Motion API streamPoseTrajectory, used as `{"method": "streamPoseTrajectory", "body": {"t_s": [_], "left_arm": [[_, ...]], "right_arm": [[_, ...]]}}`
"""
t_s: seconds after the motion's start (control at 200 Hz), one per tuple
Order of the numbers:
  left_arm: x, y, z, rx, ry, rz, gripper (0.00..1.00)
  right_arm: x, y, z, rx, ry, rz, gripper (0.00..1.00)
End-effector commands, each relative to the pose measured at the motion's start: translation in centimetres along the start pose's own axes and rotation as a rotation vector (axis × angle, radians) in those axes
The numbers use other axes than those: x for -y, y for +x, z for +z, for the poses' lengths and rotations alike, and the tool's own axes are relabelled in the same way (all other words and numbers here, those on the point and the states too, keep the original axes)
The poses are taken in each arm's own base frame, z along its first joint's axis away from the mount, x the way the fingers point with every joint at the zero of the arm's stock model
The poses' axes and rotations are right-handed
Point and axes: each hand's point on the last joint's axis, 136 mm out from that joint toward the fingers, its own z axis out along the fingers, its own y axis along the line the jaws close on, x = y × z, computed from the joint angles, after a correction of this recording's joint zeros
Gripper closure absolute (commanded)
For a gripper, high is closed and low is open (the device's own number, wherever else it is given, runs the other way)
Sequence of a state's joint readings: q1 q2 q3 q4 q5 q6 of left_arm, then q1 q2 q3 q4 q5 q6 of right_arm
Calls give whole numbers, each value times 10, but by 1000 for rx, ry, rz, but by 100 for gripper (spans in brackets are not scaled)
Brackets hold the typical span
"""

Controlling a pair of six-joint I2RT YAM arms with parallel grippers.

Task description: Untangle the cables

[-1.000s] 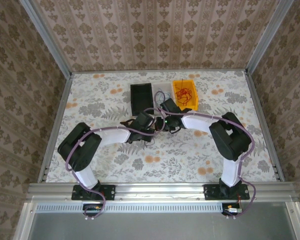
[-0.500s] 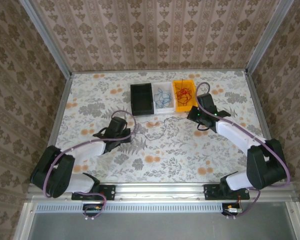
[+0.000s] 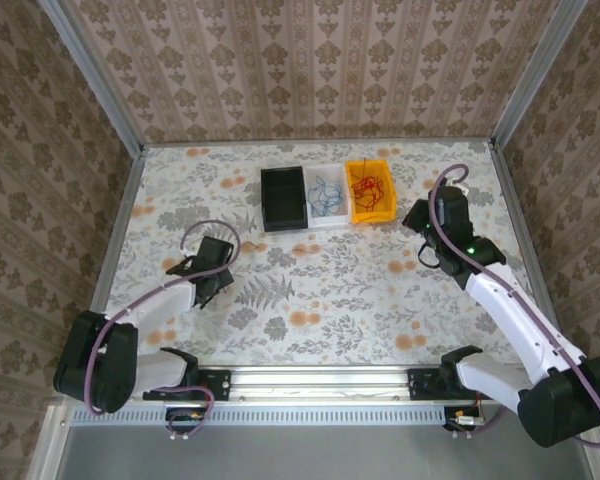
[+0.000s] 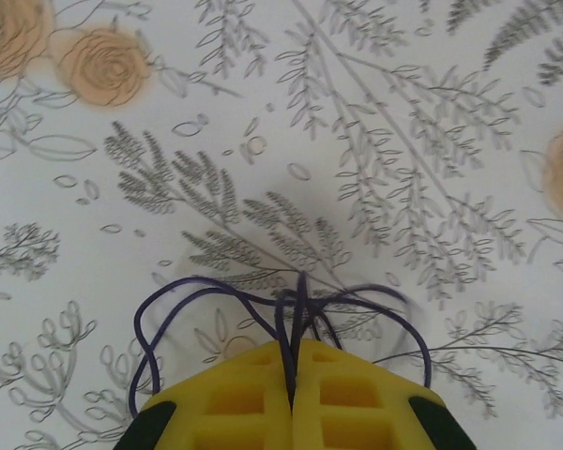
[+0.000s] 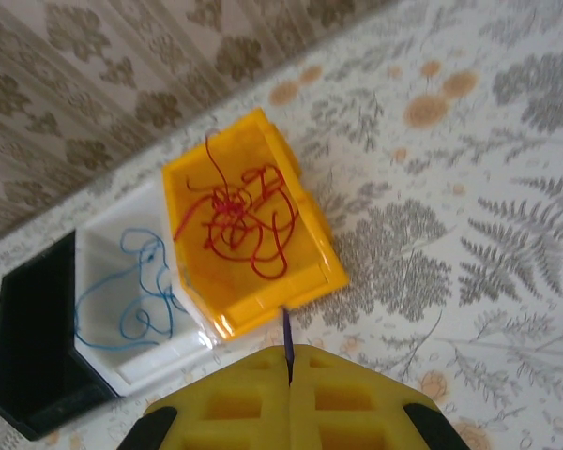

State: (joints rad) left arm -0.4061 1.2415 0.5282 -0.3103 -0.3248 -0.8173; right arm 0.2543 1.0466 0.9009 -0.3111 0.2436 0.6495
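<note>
In the left wrist view my left gripper (image 4: 294, 349) is shut on a dark purple cable (image 4: 206, 289), whose loops fan out over the tablecloth just ahead of the yellow fingers. From above, this left gripper (image 3: 211, 270) is low over the table's left part. My right gripper (image 5: 289, 361) is shut on a short end of dark purple cable (image 5: 287, 336) that pokes out between its fingers. It hovers at the right (image 3: 417, 223), near the yellow bin. Red cables (image 5: 239, 220) lie tangled in the yellow bin (image 5: 324, 277), and blue cables (image 5: 136, 292) lie in the white bin (image 5: 155, 361).
Three bins stand in a row at the back middle: black (image 3: 283, 198), white (image 3: 327, 222) and yellow (image 3: 370, 213). The black bin (image 5: 28, 342) looks bare inside. Patterned walls close the table on three sides.
Both arms have swung apart from the middle, the left gripper to the left and nearer, the right one to the right. The thin cable earlier stretched between them no longer shows there.
</note>
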Motion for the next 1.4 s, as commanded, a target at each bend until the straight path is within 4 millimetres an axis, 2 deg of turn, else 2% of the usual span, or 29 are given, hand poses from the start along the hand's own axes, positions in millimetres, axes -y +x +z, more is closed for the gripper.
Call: {"method": "streamPoseTrajectory", "body": {"t_s": [0.0, 0.085, 0.2, 0.275, 0.37, 0.405, 0.43, 0.515, 0.615, 0.73, 0.75, 0.805, 0.905, 0.985, 1.08, 1.195, 1.39], "left_arm": [[-10, 6, 6, -35, -62, -44, 100], [-13, 17, 16, -83, -77, -67, 100], [-2, 16, 21, -99, -49, -30, 100], [15, 13, 20, -94, 12, 13, 100], [46, 5, 13, -48, 129, 65, 100], [56, 1, 10, -30, 178, 68, 100], [70, 5, 6, -27, 235, 94, 100], [95, 3, -3, -10, 355, 86, 100], [110, 1, -12, 14, 409, 90, 100], [114, 1, -16, 25, 410, 82, 100], [113, 1, -15, 22, 406, 77, 100], [112, 3, -15, 18, 403, 65, 100], [108, 5, -13, 16, 386, 38, 100], [106, 6, -12, 14, 381, 31, 100], [106, 5, -13, 19, 376, 33, 100], [105, 4, -13, 25, 366, 38, 100], [104, 1, -14, 38, 357, 42, 100]], "right_arm": [[-27, -46, -25, 112, -90, -54, 97], [-55, -66, -40, 138, -200, -83, 96], [-98, -95, -64, 163, -357, -149, 95], [-124, -108, -79, 165, -454, -174, 95], [-151, -125, -94, 172, -557, -189, 95], [-159, -132, -98, 179, -577, -195, 95], [-163, -136, -99, 180, -586, -197, 95], [-182, -157, -109, 215, -628, -217, 95], [-203, -180, -120, 261, -680, -234, 95], [-228, -203, -130, 306, -750, -231, 95], [-234, -202, -119, 290, -756, -230, 95], [-248, -207, -115, 289, -789, -228, 95], [-276, -205, -95, 250, -838, -230, 95], [-300, -190, -69, 166, -903, -217, 95], [-330, -173, -51, 93, -965, -228, 95], [-353, -169, -43, 96, -1006, -236, 95], [-380, -180, -64, 160, -1098, -236, 95]]}}
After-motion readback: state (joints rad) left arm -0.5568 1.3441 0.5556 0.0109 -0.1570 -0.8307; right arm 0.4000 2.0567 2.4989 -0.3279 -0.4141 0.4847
